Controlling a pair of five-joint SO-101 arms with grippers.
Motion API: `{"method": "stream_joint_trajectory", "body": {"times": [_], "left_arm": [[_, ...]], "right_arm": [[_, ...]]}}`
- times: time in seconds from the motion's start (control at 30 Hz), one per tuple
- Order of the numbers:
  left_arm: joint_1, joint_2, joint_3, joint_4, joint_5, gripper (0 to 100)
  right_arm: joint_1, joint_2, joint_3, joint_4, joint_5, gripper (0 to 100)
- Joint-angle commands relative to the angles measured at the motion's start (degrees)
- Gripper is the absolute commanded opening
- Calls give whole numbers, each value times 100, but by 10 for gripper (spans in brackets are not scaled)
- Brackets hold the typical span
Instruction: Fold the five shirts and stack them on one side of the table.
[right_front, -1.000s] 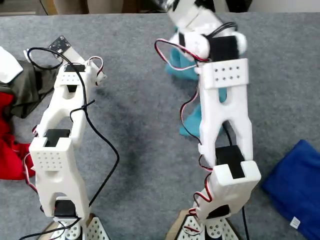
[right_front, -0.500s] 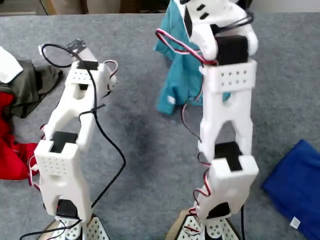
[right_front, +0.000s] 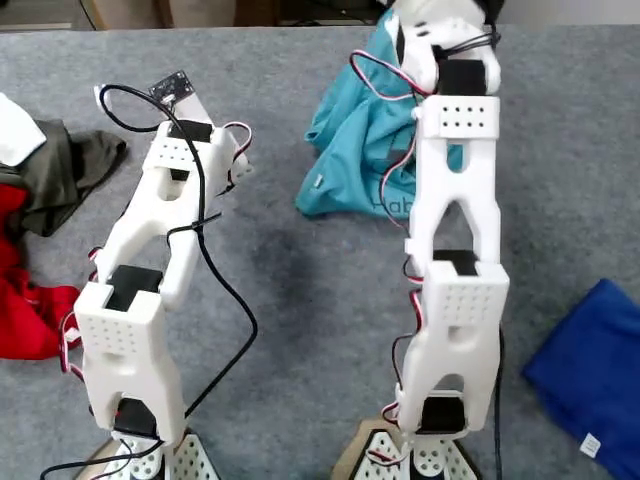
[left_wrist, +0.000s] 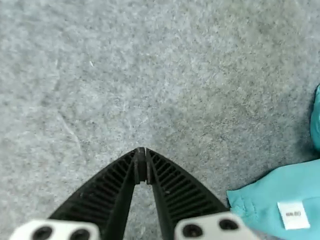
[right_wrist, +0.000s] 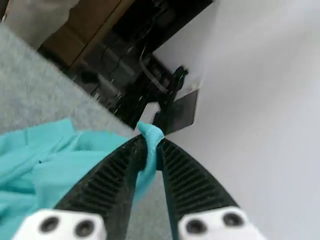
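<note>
At the table's (right_front: 280, 300) far edge, the right gripper (right_wrist: 151, 144) pinches a fold of the teal shirt (right_front: 340, 150), whose rest lies bunched below. Just beside the shirt, the left gripper (left_wrist: 141, 154) hovers over grey felt, its jaws closed on nothing.

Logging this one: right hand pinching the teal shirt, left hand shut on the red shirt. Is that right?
Not quite. The right hand does pinch the teal shirt, but the left hand is shut on nothing, over bare grey table, as the left wrist view shows. The red shirt lies apart from it in the high view.
</note>
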Motion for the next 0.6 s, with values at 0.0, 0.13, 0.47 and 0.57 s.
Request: {"method": "stream_joint_trajectory", "body": {"times": [0.0, 0.13, 0.47, 0.57], "left_arm": [[220, 13, -290, 237, -378, 21], [923, 66, -325, 563, -1749, 57], [862, 119, -457, 554, -2444, 139], [870, 119, -527, 607, -2418, 140]], "right_arm": [[207, 356, -286, -167, 18, 5], [215, 910, -286, -123, -9, 4], [549, 1736, -242, -35, -1626, 4], [664, 1956, -286, 149, -1714, 4]]}}
